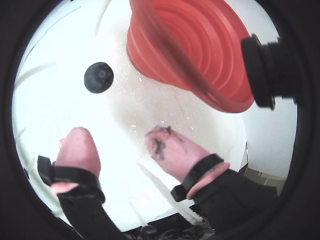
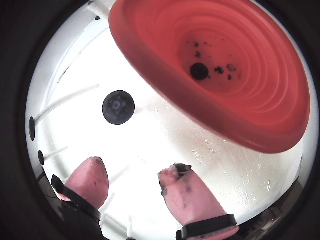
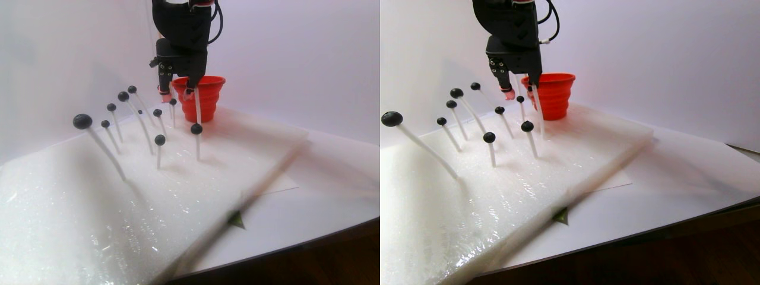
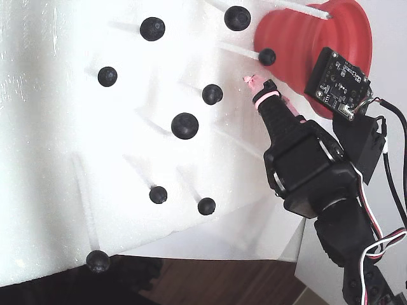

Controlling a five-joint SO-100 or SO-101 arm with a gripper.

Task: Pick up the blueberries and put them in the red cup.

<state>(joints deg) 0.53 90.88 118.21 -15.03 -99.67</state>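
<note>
Pincer [image 2: 131,177] wide apart, holding nothing. Nearest blueberry [image 2: 118,107] just ahead, a bit left. Red cup [image 2: 150,65] farther, to the right.

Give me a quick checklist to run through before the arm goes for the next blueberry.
1. Gripper open and empty: ok; the pink fingertips stand apart with nothing between them.
2. Next blueberry in view ahead of the gripper: ok.
3. Berry centred between the fingertips: not ok; it sits off toward the left fingertip in both wrist views.
4. Red cup upright, mouth open: ok.
5. Berry already in the cup: ok; one dark ball lies inside.
6. White sticks clear of the approach: cannot tell.
</note>
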